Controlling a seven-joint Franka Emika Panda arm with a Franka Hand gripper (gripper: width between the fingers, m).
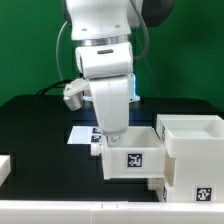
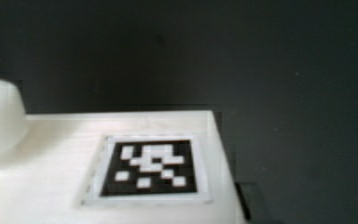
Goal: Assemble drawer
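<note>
Green backdrop, black bench (image 1: 35, 125): the tray (image 1: 130, 158) sits against the housing (image 1: 192, 150).

Judging by this, sliding the tray squarely into the housing's opening needs level, slow pushing. The end effector (image 1: 113, 139) reaches into the tray; its fingers pinch the wall. The marker board (image 1: 82, 133) is half hidden behind the arm.

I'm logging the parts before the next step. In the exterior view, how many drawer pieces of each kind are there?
Large housing: 1
Open-top tray, under the gripper: 1
White piece cut off at the view's left edge, kind unclear: 1
Total: 3
</note>
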